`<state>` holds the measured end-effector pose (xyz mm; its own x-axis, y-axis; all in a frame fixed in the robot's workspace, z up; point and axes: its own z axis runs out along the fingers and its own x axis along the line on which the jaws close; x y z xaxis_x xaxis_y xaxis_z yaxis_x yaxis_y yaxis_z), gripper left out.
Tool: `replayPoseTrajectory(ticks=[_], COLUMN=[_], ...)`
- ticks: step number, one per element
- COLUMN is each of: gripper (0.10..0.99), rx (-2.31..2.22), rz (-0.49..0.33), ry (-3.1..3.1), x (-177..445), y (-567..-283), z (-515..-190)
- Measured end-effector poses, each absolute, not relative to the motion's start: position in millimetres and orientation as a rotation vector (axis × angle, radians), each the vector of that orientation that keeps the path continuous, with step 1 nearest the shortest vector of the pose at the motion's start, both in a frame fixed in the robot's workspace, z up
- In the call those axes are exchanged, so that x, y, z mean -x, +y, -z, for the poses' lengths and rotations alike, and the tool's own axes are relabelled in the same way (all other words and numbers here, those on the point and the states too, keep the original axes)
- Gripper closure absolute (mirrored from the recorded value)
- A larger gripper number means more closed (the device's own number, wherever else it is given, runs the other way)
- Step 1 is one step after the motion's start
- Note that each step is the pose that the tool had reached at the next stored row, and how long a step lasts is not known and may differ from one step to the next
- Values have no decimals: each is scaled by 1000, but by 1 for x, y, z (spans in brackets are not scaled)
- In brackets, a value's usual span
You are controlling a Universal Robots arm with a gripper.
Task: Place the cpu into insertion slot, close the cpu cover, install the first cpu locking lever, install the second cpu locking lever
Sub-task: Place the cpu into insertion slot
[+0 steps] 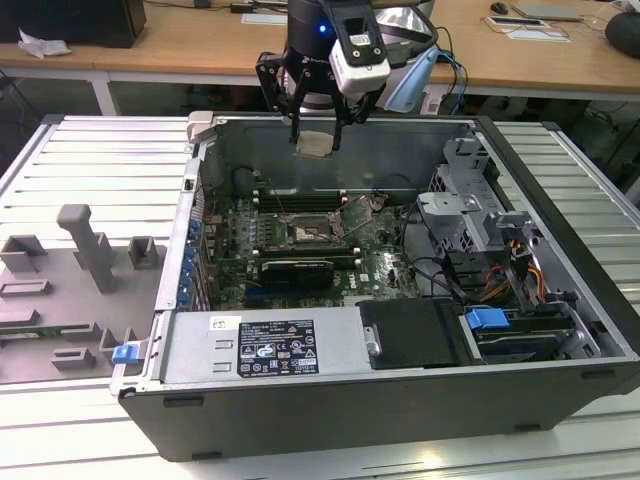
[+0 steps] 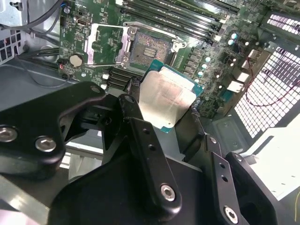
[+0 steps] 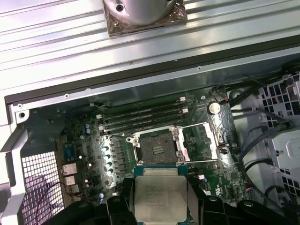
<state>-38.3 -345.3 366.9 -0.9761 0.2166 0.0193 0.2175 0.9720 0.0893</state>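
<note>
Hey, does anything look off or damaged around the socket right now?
Nothing stands out. The gripper holds the cpu above the case; the slot is bare, its cover open beside it.

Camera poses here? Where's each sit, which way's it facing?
Exterior view: off-arm, raised, looks down into open computer case; arm and tool show, holding cpu.
First wrist view: on arm, looks down at insertion slot; tool fingers show.
Second wrist view: on arm, slanted at slot; tool linkage shows.
Shared: all three show cpu.
</note>
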Motion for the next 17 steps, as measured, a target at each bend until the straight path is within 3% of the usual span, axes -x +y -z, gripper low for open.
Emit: replayPoseTrajectory(ticks=[17], gripper=[545], rx=[434], rz=[143], ry=[-3101], x=[38], y=[-345], z=[-367])
